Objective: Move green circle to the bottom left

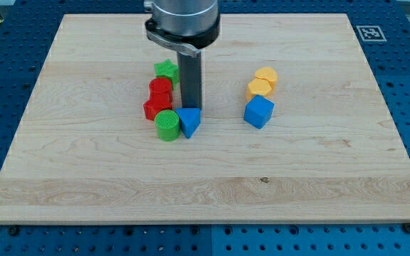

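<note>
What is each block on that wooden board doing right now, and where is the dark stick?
my tip: down, just above the blue triangle, right of the red blocks.
green circle: mid-board, touching the blue triangle, not yet bottom left.
blue triangle: beside green circle.
red blocks: clustered above green circle.
green star: atop the cluster.
yellow blocks: paired, right side.
blue cube: below them.

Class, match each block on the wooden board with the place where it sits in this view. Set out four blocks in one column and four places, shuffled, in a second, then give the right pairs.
Blocks:
1. green circle
2. green star
3. blue cube
4. blue triangle

Places:
A. below the two yellow blocks
B. directly below my tip
C. top of the left cluster, above the red blocks
D. bottom of the left cluster, left of the blue triangle

Pairs: 1-D, 2-C, 3-A, 4-B
</note>
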`<state>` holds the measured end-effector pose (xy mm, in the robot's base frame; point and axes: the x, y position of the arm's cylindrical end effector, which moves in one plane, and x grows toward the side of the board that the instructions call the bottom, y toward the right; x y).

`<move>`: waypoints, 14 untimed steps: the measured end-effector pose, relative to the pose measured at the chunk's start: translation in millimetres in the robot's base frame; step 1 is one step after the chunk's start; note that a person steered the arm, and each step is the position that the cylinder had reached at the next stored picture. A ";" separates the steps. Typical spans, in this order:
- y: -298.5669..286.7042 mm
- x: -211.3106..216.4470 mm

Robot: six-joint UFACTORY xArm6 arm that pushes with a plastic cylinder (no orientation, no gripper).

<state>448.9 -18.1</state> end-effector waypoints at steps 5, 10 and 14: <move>31.0 5.3; -39.1 11.2; -48.0 53.7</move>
<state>502.6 -66.1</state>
